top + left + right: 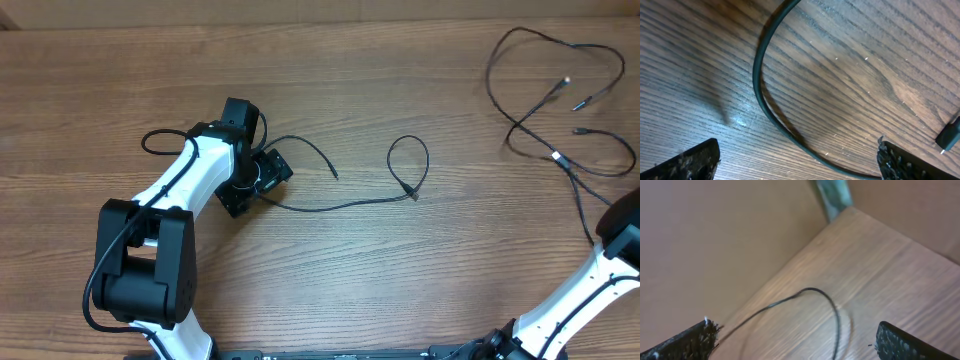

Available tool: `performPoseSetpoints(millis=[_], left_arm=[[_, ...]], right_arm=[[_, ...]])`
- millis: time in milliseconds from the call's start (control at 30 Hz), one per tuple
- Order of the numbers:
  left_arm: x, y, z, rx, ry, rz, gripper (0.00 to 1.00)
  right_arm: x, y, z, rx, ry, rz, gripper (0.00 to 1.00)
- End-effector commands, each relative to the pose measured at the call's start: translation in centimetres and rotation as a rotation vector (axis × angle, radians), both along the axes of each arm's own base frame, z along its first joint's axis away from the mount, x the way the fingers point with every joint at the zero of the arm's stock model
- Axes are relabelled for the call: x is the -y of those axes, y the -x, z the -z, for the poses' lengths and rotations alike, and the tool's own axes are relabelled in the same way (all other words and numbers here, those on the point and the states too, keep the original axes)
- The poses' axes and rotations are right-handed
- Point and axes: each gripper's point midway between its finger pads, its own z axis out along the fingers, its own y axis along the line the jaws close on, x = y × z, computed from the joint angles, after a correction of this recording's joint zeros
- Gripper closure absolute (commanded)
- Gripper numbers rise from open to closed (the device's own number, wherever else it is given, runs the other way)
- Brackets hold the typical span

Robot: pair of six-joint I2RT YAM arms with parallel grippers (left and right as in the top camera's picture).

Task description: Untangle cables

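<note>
Closest to the left wrist camera are the two dark, rough finger pads (687, 162) of the left gripper (799, 156). They stand wide apart at the bottom corners of the view, and both are cut off by the edge. Between them one cable (758, 85) curves over the wooden table (865, 60). It leaves the picture beside the right-hand pad, so I cannot tell if it touches that pad. A small plug (951, 136) shows at the right edge, only partly in view.

From overhead, the left arm (190, 180) reaches from the near edge toward the middle-left of the table. Its wrist is bent down over the left end of this cable, and the gripper body hides the part under it. The cable runs to the right and ends in a small loop (410, 165).

The other cables (560, 100) lie crossed over each other at the far right corner, well apart from the first. The right arm (600, 285) leaves the overhead picture at the right edge, and its claw is cut off there. In the right wrist view the right gripper (800, 340) has its pads far apart too. Beyond them a thin cable (825, 300), blurred, arcs near the table corner.
</note>
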Motion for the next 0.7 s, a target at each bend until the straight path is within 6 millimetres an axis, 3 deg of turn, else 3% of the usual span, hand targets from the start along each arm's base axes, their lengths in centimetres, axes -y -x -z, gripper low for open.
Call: performPoseSetpoints(millis=[0,167,267,400,500,667], left_arm=[[-0.2,0.1,0.2,-0.007,-0.009,0.018,0.0],[-0.3,0.2,0.2,-0.011,-0.01,0.018,0.01],[-0.3,0.3,0.2,-0.013,-0.011,0.019,0.0],[-0.3,0.3,0.2,-0.014,-0.011,0.019,0.01],[-0.5,0.3,0.2,-0.013,-0.023,0.031,0.0],[-0.8,0.3,0.3,0.003,-0.047,0.098,0.0]], right_arm=[[-3.4,1.2,-10.1,0.172,0.049,-0.114,0.0],[-8.0,3.2,-14.0,0.214,-0.008,-0.248,0.0],[-10.7,4.6,-14.3,0.184,-0.043,-0.332,0.0],[-14.3,6.2,-12.0,0.065,-0.134,-0.399,0.0],[-18.2,7.5,-9.4,-0.069,-0.237,-0.459,0.0],[-25.4,9.0,-7.3,-0.231,-0.367,-0.563,0.0]])
